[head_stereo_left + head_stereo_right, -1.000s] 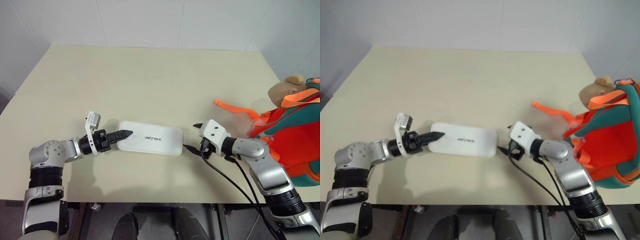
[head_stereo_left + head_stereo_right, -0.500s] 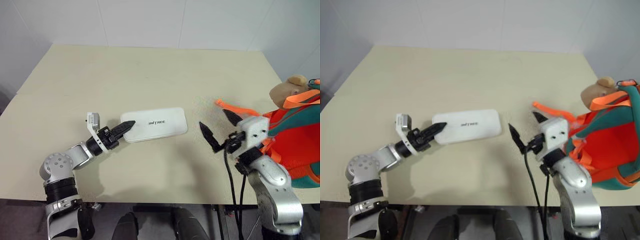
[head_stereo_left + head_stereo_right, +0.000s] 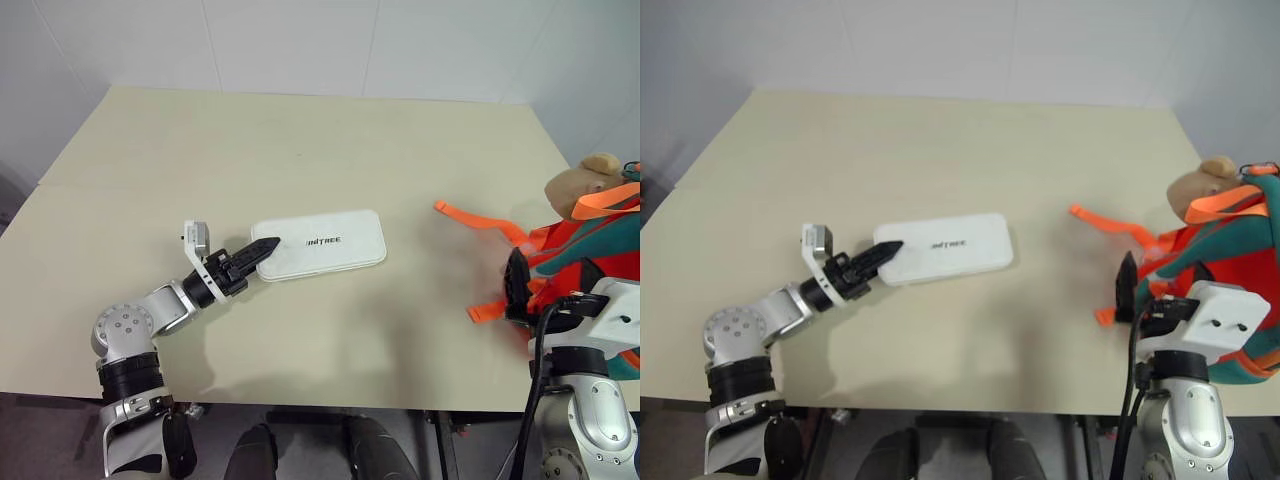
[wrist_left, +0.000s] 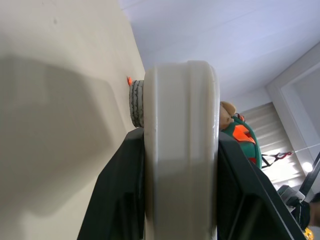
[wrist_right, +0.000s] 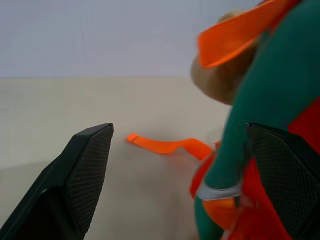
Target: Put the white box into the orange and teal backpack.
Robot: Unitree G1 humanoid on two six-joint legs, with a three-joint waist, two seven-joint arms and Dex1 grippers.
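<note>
The left gripper (image 3: 262,247) is clamped on the white box's (image 3: 325,243) near end, mid-table; the right gripper (image 5: 175,175), fingers spread wide, faces the orange and teal backpack (image 3: 600,260) at the table's (image 3: 300,140) right edge.

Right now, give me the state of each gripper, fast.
Left gripper: shut on the end of the white box.
Right gripper: open, holding nothing, next to the backpack.
</note>
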